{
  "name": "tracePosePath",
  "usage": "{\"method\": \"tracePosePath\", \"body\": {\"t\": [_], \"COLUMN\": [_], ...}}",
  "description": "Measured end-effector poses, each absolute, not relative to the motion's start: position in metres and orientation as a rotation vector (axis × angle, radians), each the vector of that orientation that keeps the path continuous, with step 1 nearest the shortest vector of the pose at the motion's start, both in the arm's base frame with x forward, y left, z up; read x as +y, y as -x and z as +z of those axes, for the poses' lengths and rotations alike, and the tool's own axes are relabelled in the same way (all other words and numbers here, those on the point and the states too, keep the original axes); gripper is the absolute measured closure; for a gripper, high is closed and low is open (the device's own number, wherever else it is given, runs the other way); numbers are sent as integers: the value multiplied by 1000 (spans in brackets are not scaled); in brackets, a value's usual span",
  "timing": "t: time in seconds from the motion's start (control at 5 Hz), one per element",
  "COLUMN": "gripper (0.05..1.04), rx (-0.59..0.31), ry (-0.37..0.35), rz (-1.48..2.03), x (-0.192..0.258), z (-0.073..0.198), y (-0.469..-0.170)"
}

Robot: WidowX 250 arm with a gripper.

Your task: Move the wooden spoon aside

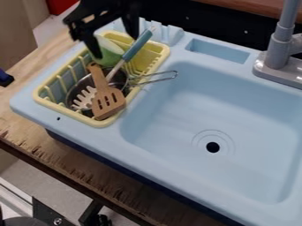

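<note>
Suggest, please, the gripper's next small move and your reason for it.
I would probably lower the open gripper toward the handle of the slotted wooden spoon. Its fingers are spread above the yellow rack, and the spoon lies across the blue-handled server, its handle end toward the gripper's side.

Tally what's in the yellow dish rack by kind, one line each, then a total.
Slotted wooden spatula: 1
Pronged server with blue handle: 1
Metal pan: 1
Green cup: 1
Total: 4
</note>
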State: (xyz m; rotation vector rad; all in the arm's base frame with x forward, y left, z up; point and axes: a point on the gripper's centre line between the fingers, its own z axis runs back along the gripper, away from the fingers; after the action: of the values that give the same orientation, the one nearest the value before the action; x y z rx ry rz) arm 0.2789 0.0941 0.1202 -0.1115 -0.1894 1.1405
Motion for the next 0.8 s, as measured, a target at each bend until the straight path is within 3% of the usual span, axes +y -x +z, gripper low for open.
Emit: {"method": "tracePosePath", "body": {"t": [0.8], "gripper": [88], "rx": [-135], "ry": [137], "rz": [1126], "x": [92], "z": [100], "y": [-259]}}
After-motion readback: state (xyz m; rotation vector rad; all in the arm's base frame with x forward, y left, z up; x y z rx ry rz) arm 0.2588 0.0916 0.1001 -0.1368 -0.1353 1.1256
